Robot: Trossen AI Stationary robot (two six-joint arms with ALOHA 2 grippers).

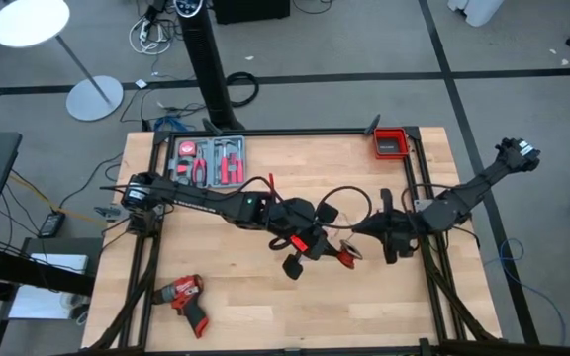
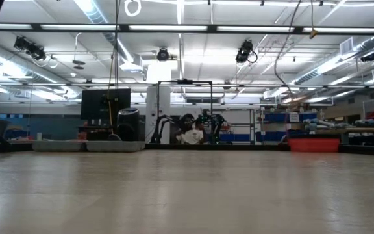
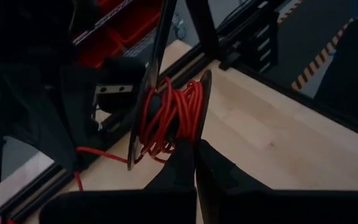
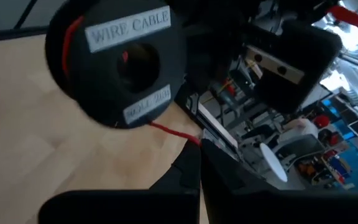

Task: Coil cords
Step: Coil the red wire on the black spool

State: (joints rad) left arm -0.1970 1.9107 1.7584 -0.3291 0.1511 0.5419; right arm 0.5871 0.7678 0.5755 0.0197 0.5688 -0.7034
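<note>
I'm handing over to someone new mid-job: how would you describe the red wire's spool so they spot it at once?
Start at the middle of the wooden table, where the two dark arms meet. The spool sits just ahead of the shut left gripper, which seems to pinch its rim. It is a small black reel wound with thin red wire, its flat face labelled WIRE CABLE, unlike the red-handled tools in their tray.

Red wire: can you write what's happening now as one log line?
red wire: wound on spool | left fingers: shut by spool | right fingers: shut, near wire
</note>
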